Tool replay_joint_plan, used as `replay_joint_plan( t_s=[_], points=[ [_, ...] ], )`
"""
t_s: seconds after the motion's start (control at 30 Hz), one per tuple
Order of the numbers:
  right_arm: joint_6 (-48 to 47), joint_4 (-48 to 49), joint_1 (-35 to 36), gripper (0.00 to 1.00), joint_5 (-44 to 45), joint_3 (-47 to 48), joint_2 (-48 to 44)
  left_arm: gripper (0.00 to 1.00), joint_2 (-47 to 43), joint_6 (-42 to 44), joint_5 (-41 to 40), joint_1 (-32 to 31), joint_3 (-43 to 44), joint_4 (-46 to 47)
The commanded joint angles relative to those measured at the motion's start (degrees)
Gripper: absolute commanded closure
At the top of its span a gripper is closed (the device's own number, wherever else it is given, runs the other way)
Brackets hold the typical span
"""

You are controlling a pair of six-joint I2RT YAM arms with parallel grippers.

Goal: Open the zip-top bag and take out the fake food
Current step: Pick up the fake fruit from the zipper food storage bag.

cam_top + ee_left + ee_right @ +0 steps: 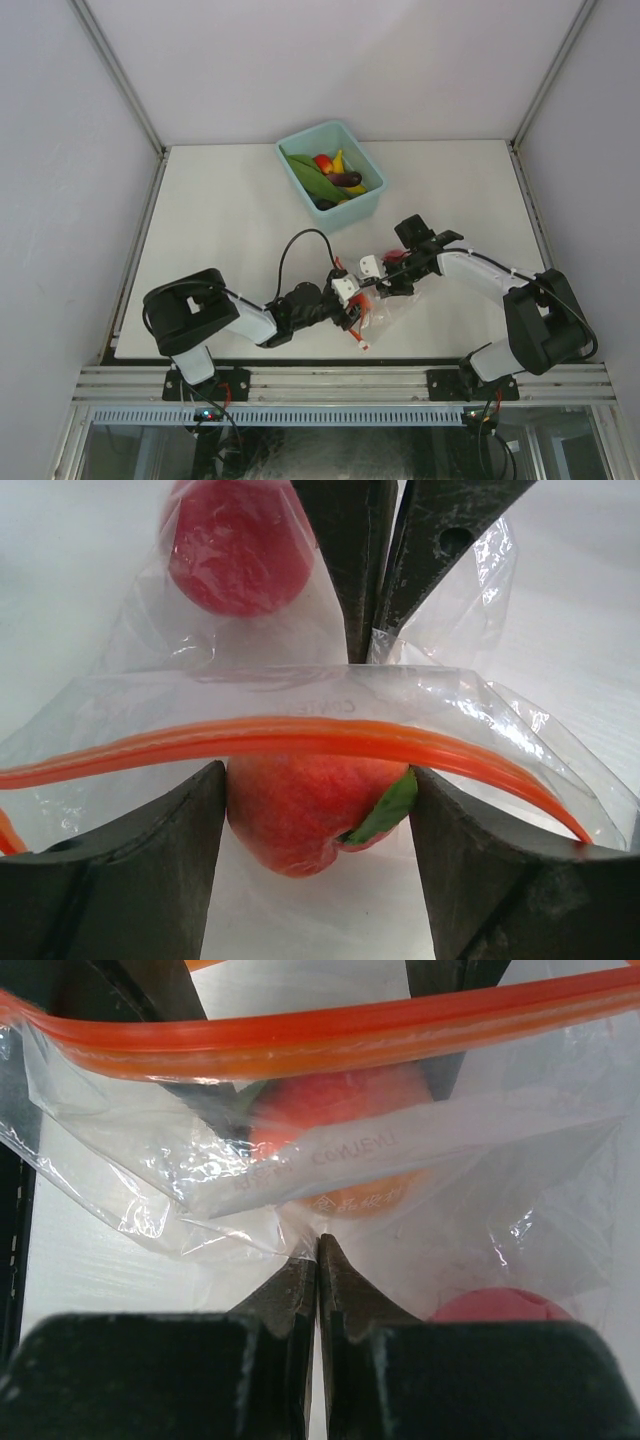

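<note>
Zip-top bag (385, 312) on bench (220, 220), near of teal bin (332, 176). Right gripper (318, 1250) clamped on bag film; left gripper (318, 810) apart around peach (310, 810). Apple (235, 545) also inside; several pieces already in bin.

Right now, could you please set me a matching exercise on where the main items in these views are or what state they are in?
Things:
1. peach
2. red apple
3. teal bin
4. right gripper

Places or states:
a. shut on the clear film of the zip-top bag
b. between the fingers of the left gripper
c. at the far side of the table, holding other fake food
d. inside the bag, beyond the peach

Pairs: 1-b, 2-d, 3-c, 4-a
</note>
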Motion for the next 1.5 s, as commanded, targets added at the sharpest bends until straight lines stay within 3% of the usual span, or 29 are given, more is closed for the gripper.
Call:
replay_joint_plan(
  t_s=[0.0,0.13,0.57,1.0,1.47],
  points=[
    [-1.1,-0.4,0.9,1.0,-5.8,2.1,-1.1,0.32,0.8,-2.0,-3.6,0.3,3.3,-3.5],
    [-0.8,-0.1,-0.5,1.0,-5.7,1.9,-1.7,0.4,-0.8,-1.9,-3.7,0.4,1.7,-3.5],
    [-0.7,0.6,-0.3,1.0,-3.8,0.9,-1.6,0.47,-10.0,-3.7,-7.2,0.3,-6.7,-4.5],
    [-0.6,1.3,0.3,1.0,-2.4,0.4,-1.7,0.59,-18.9,-20.8,-3.0,4.9,-8.3,-9.1],
    [0.6,2.1,-0.9,1.0,-2.5,0.4,-1.5,0.63,-30.2,-30.3,4.6,11.5,-12.1,-16.6]
  ],
)
